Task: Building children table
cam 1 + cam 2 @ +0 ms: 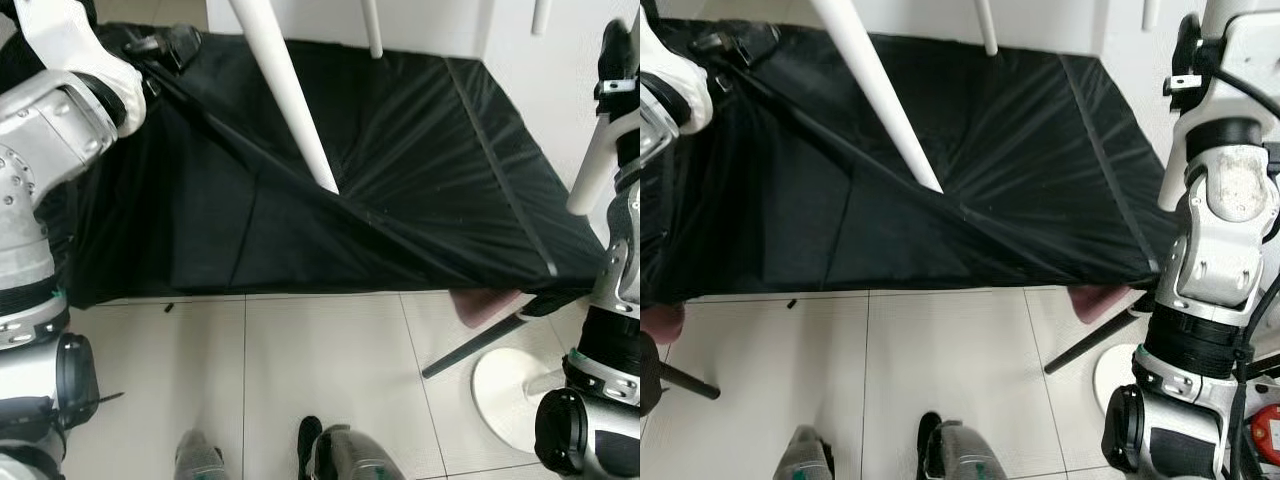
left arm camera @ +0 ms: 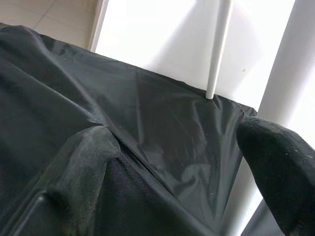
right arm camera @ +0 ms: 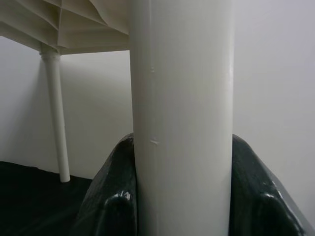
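Two white legs already stand fixed under the ribbed white tabletop (image 3: 64,24): a thin-looking far leg, seen past the right gripper (image 3: 182,196), and the big tapered leg (image 1: 285,90) that slants down to touch the black cloth (image 1: 400,170) ahead of the left gripper (image 2: 172,187). The right gripper is clamped on another white leg (image 3: 181,113), its two black fingers (image 3: 110,191) pressed to either side of the tube, which rises straight up between them toward the tabletop. Whether that leg is seated in its socket or only being offered up, I can't make out, since the joint lies above the frame.

The left gripper hangs spread wide with nothing in it, low over the cloth, the far leg's foot planted on the fabric just beyond its fingertips.

So the job looks well along: the table appears to rest on the draped surface with its legs under it, and what remains is probably securing the held leg and any last one, then setting it on the floor (image 1: 300,370).

The legs are smooth, glossy plastic, round and slightly tapering, with a faint seam line and small nicks on the gripped one.
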`<state>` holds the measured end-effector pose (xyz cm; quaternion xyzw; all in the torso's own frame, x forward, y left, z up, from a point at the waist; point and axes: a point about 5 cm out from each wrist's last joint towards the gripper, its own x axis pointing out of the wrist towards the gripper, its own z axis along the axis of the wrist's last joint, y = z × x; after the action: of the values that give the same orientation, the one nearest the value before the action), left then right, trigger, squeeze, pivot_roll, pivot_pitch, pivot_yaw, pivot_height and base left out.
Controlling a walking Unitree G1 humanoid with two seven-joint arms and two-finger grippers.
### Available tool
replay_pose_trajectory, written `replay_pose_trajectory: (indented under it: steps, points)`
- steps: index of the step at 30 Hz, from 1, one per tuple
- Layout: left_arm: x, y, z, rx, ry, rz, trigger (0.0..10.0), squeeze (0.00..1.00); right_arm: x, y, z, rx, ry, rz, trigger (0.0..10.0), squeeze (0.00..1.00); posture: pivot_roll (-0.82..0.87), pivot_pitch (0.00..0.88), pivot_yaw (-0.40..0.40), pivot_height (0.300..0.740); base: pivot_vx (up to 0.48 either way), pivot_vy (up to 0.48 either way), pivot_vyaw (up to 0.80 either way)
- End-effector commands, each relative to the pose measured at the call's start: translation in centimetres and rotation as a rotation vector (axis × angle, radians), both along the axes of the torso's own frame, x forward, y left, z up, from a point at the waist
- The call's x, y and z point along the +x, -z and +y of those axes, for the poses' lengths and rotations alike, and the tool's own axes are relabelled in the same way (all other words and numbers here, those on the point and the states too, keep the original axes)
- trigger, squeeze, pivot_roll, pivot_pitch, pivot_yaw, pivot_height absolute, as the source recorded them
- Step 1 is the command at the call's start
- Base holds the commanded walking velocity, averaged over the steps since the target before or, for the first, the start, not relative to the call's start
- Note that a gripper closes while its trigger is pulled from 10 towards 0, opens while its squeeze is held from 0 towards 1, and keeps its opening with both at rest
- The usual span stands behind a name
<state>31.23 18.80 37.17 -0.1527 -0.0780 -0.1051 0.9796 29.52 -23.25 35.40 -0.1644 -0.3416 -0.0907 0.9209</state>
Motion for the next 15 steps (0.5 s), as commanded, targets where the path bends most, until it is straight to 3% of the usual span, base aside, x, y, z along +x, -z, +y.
replay_pose_trajectory:
  steps: [1,15]
  points:
    - [-4.71,-6.97,1.41,-0.030,-0.032,-0.411,10.0,0.00,0.72,1.06,1.38,-0.039,-0.074,0.062,10.0,0.00,0.11,0.196,-0.094,0.740,0.000,0.000,0.00]
    - [-4.71,-6.97,1.41,-0.030,-0.032,-0.411,10.0,0.00,0.72,1.06,1.38,-0.039,-0.074,0.062,10.0,0.00,0.11,0.196,-0.094,0.740,0.000,0.000,0.00]
